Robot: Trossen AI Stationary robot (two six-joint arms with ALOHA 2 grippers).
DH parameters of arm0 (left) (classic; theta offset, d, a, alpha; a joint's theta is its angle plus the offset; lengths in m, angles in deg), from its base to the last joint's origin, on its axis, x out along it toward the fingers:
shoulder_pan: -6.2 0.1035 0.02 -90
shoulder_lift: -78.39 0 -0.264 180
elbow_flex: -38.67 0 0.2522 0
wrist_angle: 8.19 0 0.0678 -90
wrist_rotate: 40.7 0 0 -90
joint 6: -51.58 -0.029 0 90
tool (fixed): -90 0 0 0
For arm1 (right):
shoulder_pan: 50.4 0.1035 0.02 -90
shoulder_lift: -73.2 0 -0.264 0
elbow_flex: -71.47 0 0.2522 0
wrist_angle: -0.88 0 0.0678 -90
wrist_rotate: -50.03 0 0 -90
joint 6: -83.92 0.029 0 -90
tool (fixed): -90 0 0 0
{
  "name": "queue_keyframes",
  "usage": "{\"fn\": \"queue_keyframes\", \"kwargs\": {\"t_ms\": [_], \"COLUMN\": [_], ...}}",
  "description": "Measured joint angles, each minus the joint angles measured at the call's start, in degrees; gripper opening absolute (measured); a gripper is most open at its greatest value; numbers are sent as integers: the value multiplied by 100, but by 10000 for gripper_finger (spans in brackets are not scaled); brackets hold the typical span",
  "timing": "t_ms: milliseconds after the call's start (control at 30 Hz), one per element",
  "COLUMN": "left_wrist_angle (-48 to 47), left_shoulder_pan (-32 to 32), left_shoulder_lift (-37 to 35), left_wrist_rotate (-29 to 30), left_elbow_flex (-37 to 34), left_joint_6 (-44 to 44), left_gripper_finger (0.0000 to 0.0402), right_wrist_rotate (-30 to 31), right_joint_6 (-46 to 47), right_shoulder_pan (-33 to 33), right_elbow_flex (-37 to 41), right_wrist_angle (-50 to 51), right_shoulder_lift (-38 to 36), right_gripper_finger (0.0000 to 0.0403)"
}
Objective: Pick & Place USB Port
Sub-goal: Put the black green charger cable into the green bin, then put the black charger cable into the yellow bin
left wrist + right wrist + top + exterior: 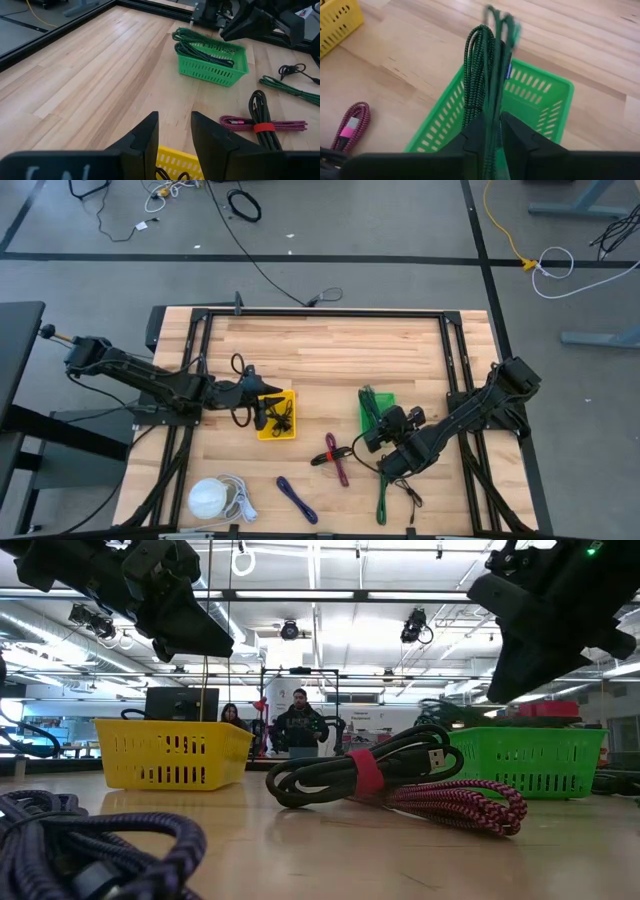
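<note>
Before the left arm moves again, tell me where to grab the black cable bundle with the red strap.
Grip the black cable bundle at its red strap, probably from straight above. The strap cinches the loops into one narrow waist, while the ends fan out loosely. It lies across the top of the magenta braided cable, so closing across the strap risks snagging that.

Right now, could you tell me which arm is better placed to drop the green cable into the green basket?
The right. Its tool already grips the green cable directly above the green basket. The left tool hangs open over the yellow basket.
</note>
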Motion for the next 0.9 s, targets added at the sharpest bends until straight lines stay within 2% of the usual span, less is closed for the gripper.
{"fn": "queue_keyframes", "kwargs": {"t_ms": [233, 333, 500, 667, 900], "left_wrist_angle": [0, 0, -7, -65, -123], "left_shoulder_pan": [0, 0, 0, 0, 0], "left_shoulder_lift": [0, 0, 0, 0, 0], "left_wrist_rotate": [0, 0, 0, 0, 0], "left_elbow_flex": [0, -1, -1, -1, -1], "left_joint_6": [0, 0, 0, 0, 90], "left_gripper_finger": [119, 119, 119, 119, 119], "right_wrist_rotate": [13, 31, -602, -927, -1394], "right_joint_6": [-154, -52, 709, 1237, 1862], "right_shoulder_pan": [0, 0, 44, 299, 743], "right_elbow_flex": [0, -2, 0, 0, 0], "right_wrist_angle": [14, 418, 1454, 2226, 2859], "right_shoulder_lift": [0, -17, -141, -175, -175], "right_gripper_finger": [64, 65, 65, 65, 65]}}
